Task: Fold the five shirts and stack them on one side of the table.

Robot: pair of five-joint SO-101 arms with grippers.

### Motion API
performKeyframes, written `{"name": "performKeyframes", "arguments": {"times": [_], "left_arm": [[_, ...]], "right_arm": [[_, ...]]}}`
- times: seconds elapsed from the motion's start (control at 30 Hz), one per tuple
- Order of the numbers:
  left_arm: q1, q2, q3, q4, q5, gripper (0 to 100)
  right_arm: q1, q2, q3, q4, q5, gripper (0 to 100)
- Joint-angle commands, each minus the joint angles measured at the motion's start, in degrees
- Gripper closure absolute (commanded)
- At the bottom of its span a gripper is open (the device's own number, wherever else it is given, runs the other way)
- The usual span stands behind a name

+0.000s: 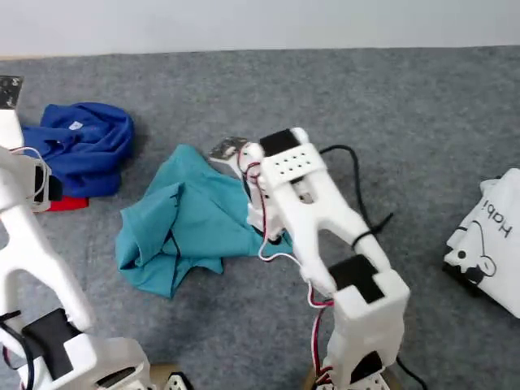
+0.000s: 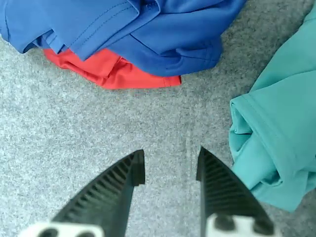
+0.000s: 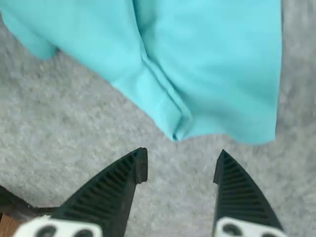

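Teal shirt (image 1: 195,219) crumpled (unfolded) mid-table; left end effector (image 2: 170,165), right end effector (image 3: 182,160) both released.

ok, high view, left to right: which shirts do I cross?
blue shirt → teal shirt → white shirt. The red shirt sits partly under the blue one, so I left it out of the order.

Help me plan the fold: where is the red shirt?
In the high view the red shirt lies on the left side of the table, mostly under the blue shirt, left of the teal shirt.
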Motion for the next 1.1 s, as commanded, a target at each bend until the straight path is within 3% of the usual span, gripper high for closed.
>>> {"name": "performKeyframes", "arguments": {"times": [0.0,0.8,1.07], "left_arm": [[-0.3,-2.5,-0.2,0.0,0.4,82],[-0.3,-2.5,-0.2,0.4,0.4,86],[-0.3,-2.5,-0.2,0.4,0.4,86]], "right_arm": [[-0.7,1.9,-4.9,-0.1,-1.1,76.9],[-3.5,11.4,-7.1,-1.6,-3.1,77.4],[-4.8,11.5,-7.1,-1.6,-2.3,96.3]]}}
